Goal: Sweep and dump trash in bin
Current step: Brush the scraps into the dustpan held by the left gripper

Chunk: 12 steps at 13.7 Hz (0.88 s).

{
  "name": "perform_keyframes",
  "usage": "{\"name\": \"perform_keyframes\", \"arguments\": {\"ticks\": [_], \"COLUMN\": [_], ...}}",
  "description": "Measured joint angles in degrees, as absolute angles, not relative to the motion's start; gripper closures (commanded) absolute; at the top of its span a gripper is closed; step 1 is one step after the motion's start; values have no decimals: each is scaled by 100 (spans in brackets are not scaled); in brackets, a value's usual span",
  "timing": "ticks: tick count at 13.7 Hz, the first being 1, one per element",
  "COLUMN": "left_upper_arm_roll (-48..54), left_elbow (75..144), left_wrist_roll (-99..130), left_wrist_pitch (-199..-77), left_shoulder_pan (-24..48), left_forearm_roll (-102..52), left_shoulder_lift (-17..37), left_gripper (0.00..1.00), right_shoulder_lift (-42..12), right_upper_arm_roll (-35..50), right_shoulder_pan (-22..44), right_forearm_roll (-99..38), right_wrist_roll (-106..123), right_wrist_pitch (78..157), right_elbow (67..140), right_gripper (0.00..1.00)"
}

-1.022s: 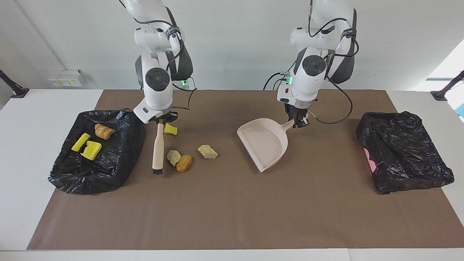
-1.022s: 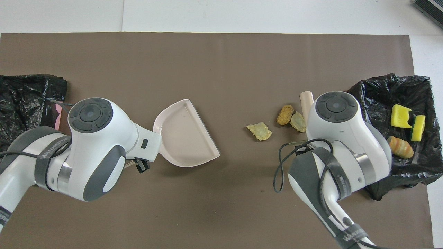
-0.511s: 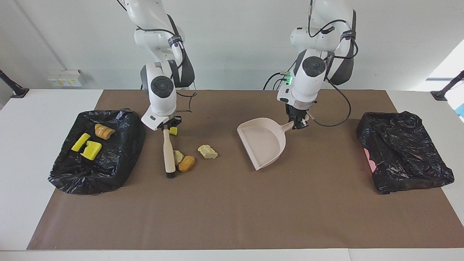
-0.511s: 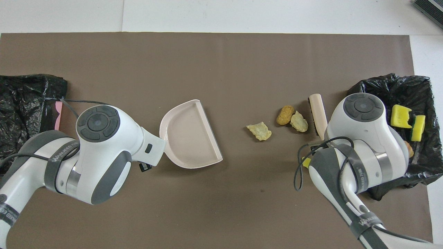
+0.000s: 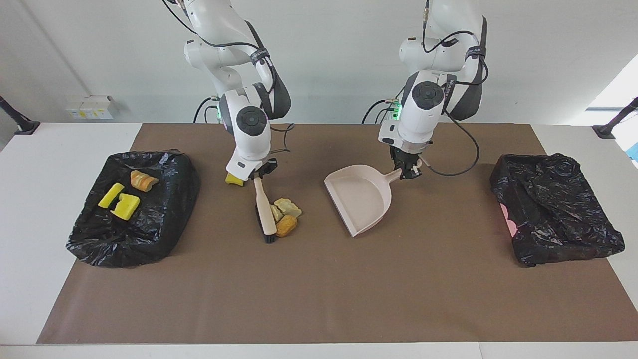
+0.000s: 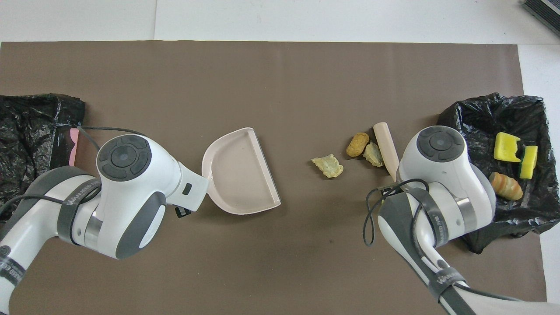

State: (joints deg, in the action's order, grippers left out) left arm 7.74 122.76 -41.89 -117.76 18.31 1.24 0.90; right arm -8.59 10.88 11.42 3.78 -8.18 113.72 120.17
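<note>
My right gripper (image 5: pixel 258 174) is shut on the handle of a beige brush (image 5: pixel 264 212) whose black bristles rest on the brown mat. Three tan and orange-brown trash lumps (image 5: pixel 285 215) lie bunched against the brush, on its dustpan side; in the overhead view they show as trash lumps (image 6: pixel 358 145). A yellow trash chunk (image 5: pixel 233 179) lies beside the right gripper, toward the bin. The pale pink dustpan (image 5: pixel 361 197) rests on the mat with its mouth turned toward the lumps, and my left gripper (image 5: pixel 407 172) is shut on its handle. The black-bagged bin (image 5: pixel 149 234) holds three pieces (image 5: pixel 124 206).
A second black-bagged container (image 5: pixel 553 209) stands at the left arm's end of the table, with a patch of pink showing at its side. The brown mat (image 5: pixel 319 289) covers most of the white table.
The right gripper has swept the brush toward the dustpan, pushing the three lumps together and leaving the yellow chunk on the bin side. The dustpan has turned slightly toward the lumps.
</note>
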Motion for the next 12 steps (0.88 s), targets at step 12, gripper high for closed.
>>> {"name": "perform_keyframes", "arguments": {"ticks": [12], "left_upper_arm_roll": [783], "left_elbow": [12289], "left_wrist_roll": [-3466], "left_wrist_pitch": [-11825], "left_shoulder_pan": [2228], "left_forearm_roll": [124], "left_shoulder_lift": [169], "left_gripper": [100], "right_shoulder_lift": [-925], "right_upper_arm_roll": [1270], "right_shoulder_pan": [2552], "right_forearm_roll": [-2002], "right_wrist_roll": [-1055], "right_wrist_pitch": [11684], "right_elbow": [11661], "right_gripper": [100]}}
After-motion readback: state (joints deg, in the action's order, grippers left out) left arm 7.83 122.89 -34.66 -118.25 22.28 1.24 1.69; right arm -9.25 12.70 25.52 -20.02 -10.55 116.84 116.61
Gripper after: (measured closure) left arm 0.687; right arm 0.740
